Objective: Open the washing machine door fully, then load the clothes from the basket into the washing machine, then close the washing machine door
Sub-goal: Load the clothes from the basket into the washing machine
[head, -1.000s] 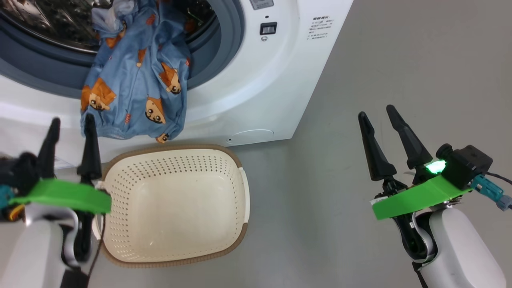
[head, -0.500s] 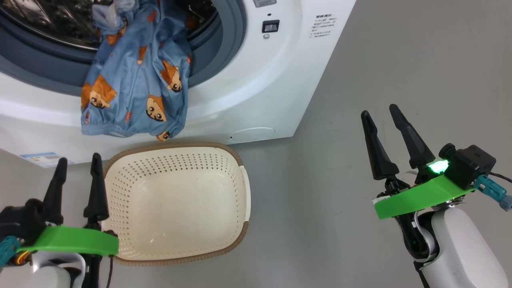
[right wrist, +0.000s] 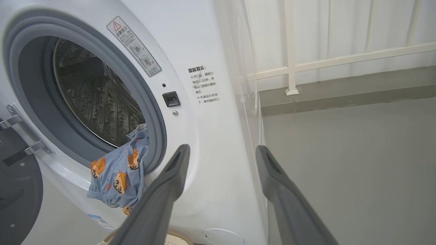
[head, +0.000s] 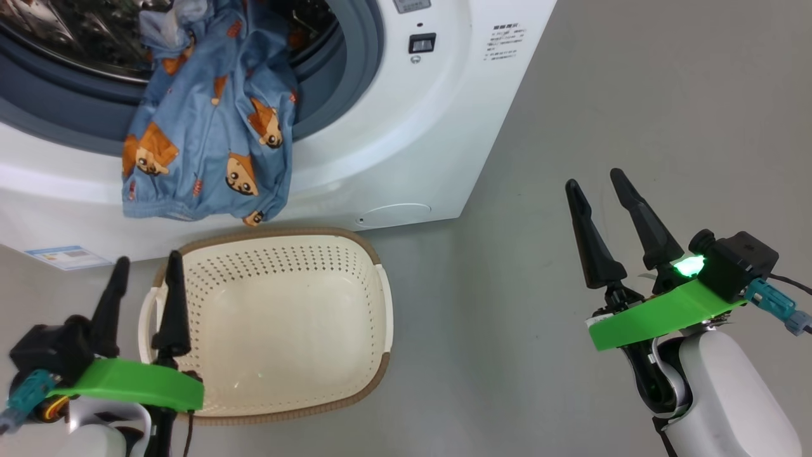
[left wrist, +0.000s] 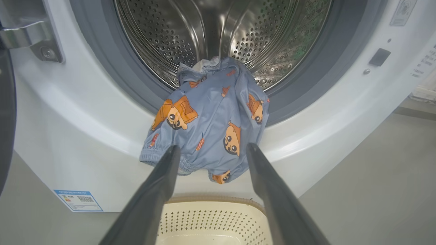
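Observation:
The washing machine (head: 406,146) stands with its door (right wrist: 17,190) swung open to the left. A light blue garment of the clothes (head: 209,139) with orange cartoon prints hangs half out of the steel drum (left wrist: 221,30), draped over the gasket and white front; it also shows as the garment (left wrist: 211,115) and the garment (right wrist: 117,177). Below it the cream basket (head: 355,355) sits on the floor with nothing inside. My left gripper (head: 147,261) is open at the basket's left rim, pointing at the garment's hem. My right gripper (head: 594,179) is open over bare floor, right of the machine.
Grey floor (head: 634,95) spreads to the right of the machine. A white railing and a low kerb (right wrist: 289,47) run behind it. A blue label sticker (left wrist: 78,200) marks the machine's lower left front, and the door hinge (left wrist: 30,37) juts out at the opening's left.
My left gripper has drawn back and down from the garment's hem to the basket's left rim, still open. The right arm holds its place. The head camera shifted slightly.

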Robot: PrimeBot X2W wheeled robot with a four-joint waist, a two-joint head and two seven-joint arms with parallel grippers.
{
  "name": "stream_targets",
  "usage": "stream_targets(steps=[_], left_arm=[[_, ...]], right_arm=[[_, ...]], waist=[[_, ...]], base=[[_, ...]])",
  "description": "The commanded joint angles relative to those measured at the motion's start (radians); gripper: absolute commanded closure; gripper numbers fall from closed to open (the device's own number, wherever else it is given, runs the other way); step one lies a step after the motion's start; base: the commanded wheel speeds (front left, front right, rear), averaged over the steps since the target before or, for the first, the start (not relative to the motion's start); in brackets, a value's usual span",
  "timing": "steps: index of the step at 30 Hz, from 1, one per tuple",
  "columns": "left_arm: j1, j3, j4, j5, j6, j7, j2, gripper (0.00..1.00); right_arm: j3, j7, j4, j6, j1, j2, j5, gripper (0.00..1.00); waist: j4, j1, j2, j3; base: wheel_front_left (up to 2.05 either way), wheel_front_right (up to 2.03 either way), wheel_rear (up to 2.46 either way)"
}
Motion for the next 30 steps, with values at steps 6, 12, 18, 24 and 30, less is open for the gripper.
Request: stream_targets(steps=[6,12,18,24,30], left_arm=[[-0.089,-0.001,0.085,-0.009,-0.019,0.048,0.046,0.00],[-0.215,-0.025,0.268,-0.027,-0.040,0.080,0.063,0.00],[-0.342,-0.056,0.444,-0.032,-0.054,0.076,0.077,0.00],[-0.448,-0.079,0.574,-0.037,-0.060,0.062,0.091,0.00],[-0.571,-0.108,0.718,-0.037,-0.062,0.069,0.111,0.00]], right_arm=[[0.024,-0.005,-0.024,0.010,0.015,0.004,0.003,0.00],[0.032,-0.005,-0.025,0.010,0.005,0.017,0.005,0.00],[0.029,-0.005,-0.030,0.010,-0.003,0.022,0.004,0.00],[0.025,-0.005,-0.036,0.010,-0.014,0.029,0.000,0.00],[0.021,-0.005,-0.045,0.010,-0.027,0.040,-0.002,0.00]], waist=[[-0.018,0.0000,0.0000,0.016],[-0.050,0.0000,0.0000,0.040],[-0.081,0.0000,0.0000,0.070],[-0.101,0.0000,0.0000,0.101],[-0.124,0.0000,0.0000,0.141]], base=[[0.00,0.00,0.00],[0.00,0.00,0.00],[0.00,0.00,0.00],[0.00,0.00,0.00],[0.00,0.00,0.00]])
